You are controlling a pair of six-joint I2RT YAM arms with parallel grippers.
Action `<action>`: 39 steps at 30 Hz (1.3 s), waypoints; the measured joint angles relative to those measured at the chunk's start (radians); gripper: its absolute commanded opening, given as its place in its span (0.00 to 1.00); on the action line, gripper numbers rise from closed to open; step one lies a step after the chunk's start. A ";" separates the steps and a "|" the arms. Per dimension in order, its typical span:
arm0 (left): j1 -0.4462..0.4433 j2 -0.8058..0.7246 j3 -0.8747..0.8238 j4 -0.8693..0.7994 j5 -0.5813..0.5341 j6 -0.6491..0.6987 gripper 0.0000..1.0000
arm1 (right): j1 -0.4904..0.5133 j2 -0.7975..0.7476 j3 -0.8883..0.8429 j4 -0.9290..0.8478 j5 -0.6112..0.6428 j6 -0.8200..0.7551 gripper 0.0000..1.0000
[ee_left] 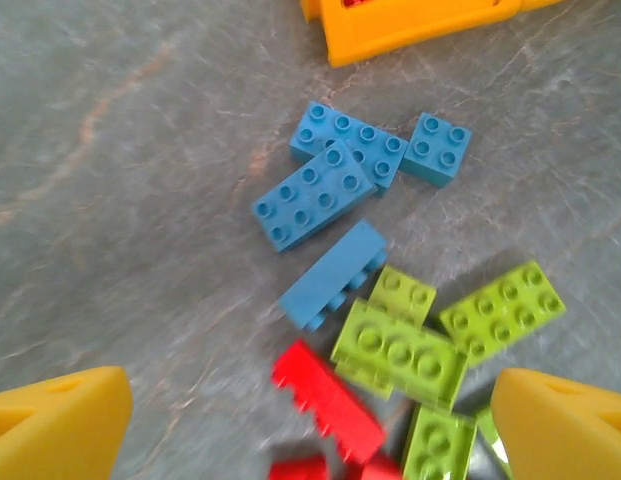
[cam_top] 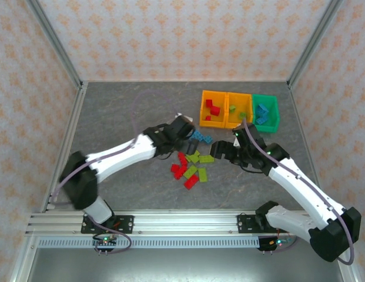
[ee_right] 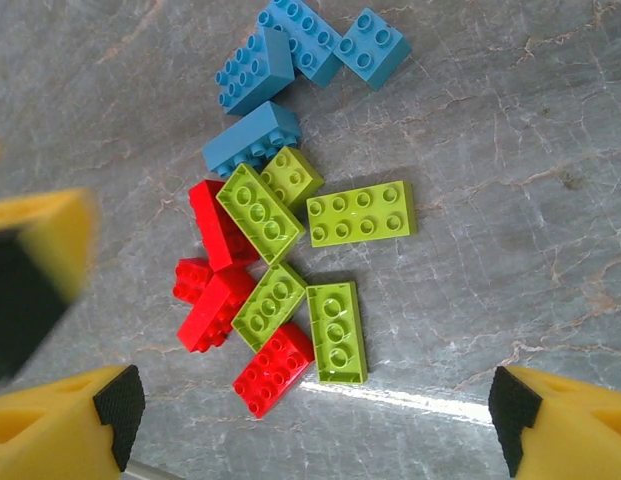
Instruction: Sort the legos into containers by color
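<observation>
Yellow fingertips (ee_left: 60,420) of the left gripper (ee_left: 310,430) sit in the bottom corners of its wrist view. They are spread wide, with only the legos (ee_right: 280,230) on the table below between them, so the claw is open and holds nothing. Seen from above, it hangs at the left edge of the loose pile, by the blue bricks. The right gripper (ee_right: 315,420) stands at the pile's right edge, its black-padded fingers (ee_right: 550,430) likewise wide apart and empty.

The pile rests on the grey stone-patterned table (cam_top: 129,188), between the two claws and just on the near side of the containers (cam_top: 228,103). The right wrist view gives the count: four red bricks on the left of the heap, five lime green ones through the middle and right, and four blue ones at the far end. One blue brick (ee_left: 333,275) lies on its side, and one blue two-by-four rests partly on another.

Three bins stand joined in a row at the back right. The left orange bin (cam_top: 203,108) holds three red bricks. The middle orange bin (cam_top: 240,95) holds two green ones. The green bin (cam_top: 275,111) holds blue bricks, two or three, too small to count surely.
</observation>
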 measured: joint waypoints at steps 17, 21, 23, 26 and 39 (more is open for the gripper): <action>0.086 0.333 0.153 0.143 0.142 -0.170 0.98 | 0.000 -0.007 -0.045 -0.053 0.039 -0.001 0.91; 0.063 0.220 0.046 0.153 0.137 -0.216 0.98 | 0.000 0.064 -0.055 -0.032 0.025 -0.004 0.92; 0.033 0.144 -0.008 0.140 0.118 -0.239 0.97 | 0.000 0.074 -0.061 -0.021 0.024 -0.004 0.92; -0.026 0.029 -0.081 0.126 0.085 -0.295 0.89 | 0.000 0.077 -0.062 -0.002 0.021 -0.004 0.92; -0.059 0.031 -0.252 0.145 0.047 -0.488 0.62 | 0.000 0.114 -0.062 0.018 0.018 -0.003 0.91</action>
